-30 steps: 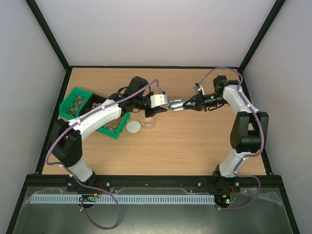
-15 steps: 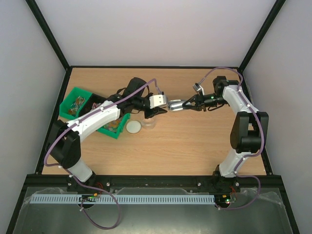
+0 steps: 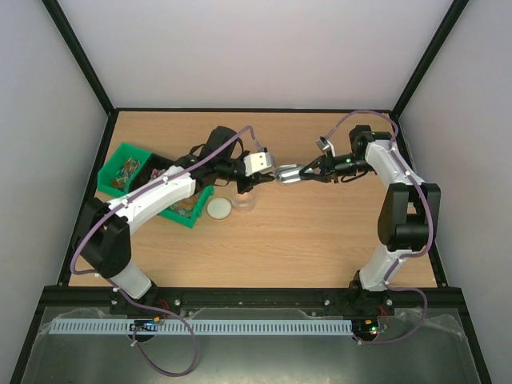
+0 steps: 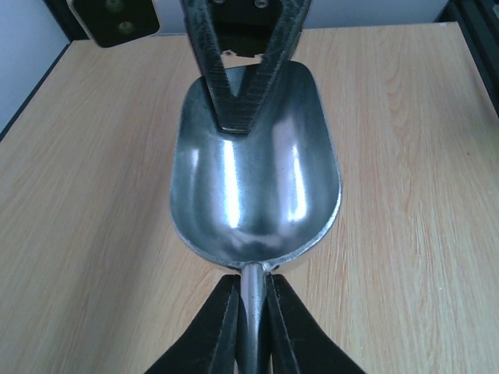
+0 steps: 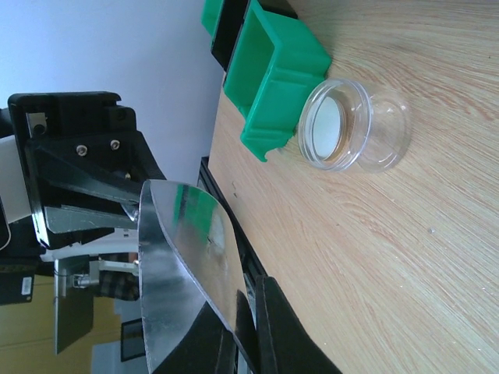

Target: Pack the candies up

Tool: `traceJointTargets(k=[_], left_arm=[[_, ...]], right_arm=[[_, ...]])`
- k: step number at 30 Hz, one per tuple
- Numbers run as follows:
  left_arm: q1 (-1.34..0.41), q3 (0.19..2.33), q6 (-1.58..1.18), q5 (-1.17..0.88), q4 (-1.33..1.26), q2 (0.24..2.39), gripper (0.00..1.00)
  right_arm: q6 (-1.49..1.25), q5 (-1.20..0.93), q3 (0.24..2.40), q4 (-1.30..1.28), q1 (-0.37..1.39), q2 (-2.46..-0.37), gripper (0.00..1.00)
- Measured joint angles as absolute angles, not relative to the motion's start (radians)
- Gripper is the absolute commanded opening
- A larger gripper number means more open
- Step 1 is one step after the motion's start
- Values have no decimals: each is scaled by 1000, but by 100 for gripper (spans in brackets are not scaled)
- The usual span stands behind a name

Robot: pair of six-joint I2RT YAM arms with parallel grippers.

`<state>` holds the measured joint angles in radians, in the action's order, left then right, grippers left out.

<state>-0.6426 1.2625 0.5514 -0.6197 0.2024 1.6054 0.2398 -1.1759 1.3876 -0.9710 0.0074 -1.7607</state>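
A shiny metal scoop hangs above the table between both arms, and its bowl is empty. My left gripper is shut on the scoop's handle. My right gripper is shut on the front rim of the scoop; its fingers show at the top of the left wrist view. The candies lie in a green bin at the far left. A clear open jar stands on the table below the left wrist and also shows in the right wrist view.
A round whitish lid lies left of the jar. A second green bin sits under the left forearm with more small items. A black bin sits between the green ones. Black frame posts and grey walls border the table.
The left wrist has shifted very slightly to the left. The scoop stays held between both grippers in about the same place.
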Motion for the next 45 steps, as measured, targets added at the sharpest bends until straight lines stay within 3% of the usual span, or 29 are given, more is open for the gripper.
traceJointTargets(k=[6,12,28,37,45], left_arm=[[-639,1259,535,-616,207,1605,2],[-563,1232,481,-586,267,1555,2],[-269,1233,373,-294,674,1325,2],[-233,1242,359,-95,984,1179,2],[-228,1137,355,-10,1102,1170,2]], right_arm=[[233,-1177,1383,-966,7,-1761,67],[198,-1132,1447,-918,7,-1757,100],[-41,-998,1529,-493,20,-1765,99],[-54,-932,1547,-464,104,-1828,99],[-68,-924,1594,-463,138,-1877,99]])
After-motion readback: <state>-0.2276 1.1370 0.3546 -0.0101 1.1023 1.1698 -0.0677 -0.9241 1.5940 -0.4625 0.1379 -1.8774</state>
